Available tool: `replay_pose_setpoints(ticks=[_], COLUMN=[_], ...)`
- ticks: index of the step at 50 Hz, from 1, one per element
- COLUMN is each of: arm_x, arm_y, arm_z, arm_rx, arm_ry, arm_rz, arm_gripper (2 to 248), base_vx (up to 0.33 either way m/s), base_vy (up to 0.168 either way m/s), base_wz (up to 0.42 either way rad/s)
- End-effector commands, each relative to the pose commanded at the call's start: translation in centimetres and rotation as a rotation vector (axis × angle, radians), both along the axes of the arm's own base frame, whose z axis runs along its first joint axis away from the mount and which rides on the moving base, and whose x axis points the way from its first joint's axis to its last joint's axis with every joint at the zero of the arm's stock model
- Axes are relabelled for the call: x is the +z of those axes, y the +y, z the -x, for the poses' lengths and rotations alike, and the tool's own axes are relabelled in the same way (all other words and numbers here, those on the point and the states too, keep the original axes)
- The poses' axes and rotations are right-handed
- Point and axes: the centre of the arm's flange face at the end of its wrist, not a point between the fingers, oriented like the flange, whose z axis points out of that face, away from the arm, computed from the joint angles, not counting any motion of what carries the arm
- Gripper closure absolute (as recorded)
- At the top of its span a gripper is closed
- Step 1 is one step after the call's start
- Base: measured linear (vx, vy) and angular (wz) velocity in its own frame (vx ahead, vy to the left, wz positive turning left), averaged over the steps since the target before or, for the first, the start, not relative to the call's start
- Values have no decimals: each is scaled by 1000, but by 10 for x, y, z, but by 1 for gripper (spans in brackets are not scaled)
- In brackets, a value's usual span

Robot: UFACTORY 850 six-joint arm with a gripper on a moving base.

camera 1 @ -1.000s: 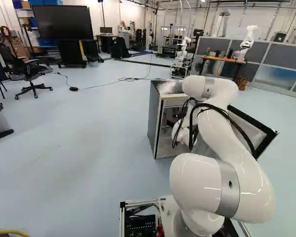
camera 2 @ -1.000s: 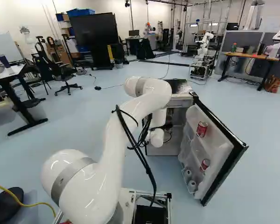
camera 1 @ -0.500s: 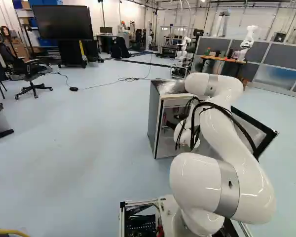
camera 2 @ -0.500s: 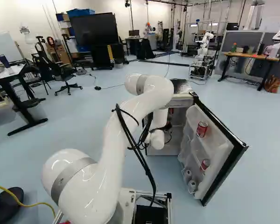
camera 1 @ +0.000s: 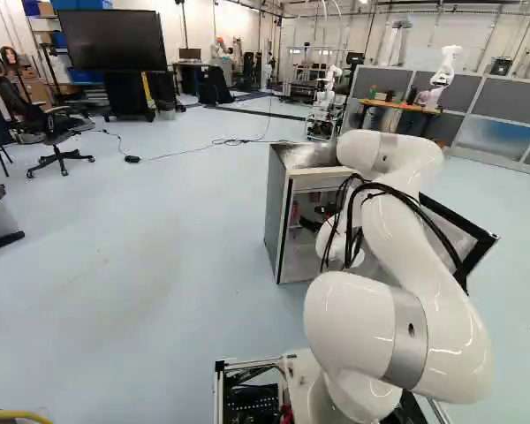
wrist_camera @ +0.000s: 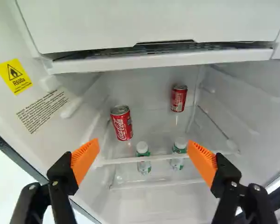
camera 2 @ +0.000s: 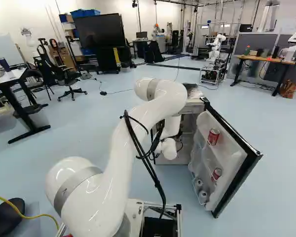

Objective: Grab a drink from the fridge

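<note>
A red can (wrist_camera: pixel 122 123) and, deeper in, another can (wrist_camera: pixel 178 98) stand on a shelf (wrist_camera: pixel 161 159) inside the open fridge (camera 1: pixel 280 212), ahead of the tool (wrist_camera: pixel 143 145), its fingers apart and empty. Approach appears underway; next calls for centring on one can, then reaching in.

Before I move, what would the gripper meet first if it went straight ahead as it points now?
Probably the shelf's front edge, just short of the nearer red can, though depth is unclear.

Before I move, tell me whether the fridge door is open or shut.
Open: the door stands swung out from the fridge, with a red can on its inner side in view.
</note>
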Motion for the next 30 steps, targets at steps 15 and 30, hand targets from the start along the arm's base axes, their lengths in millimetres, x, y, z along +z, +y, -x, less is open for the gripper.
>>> replay_pose_setpoints(ticks=[15, 30], arm_x=[0, -3], arm_y=[-7, -17], arm_z=[0, -6], arm_rx=[60, 105], arm_ry=[-27, -50], arm_rz=[-4, 3], arm_gripper=[3, 3], base_vx=[0, 0], base_vy=[0, 0], base_wz=[0, 0])
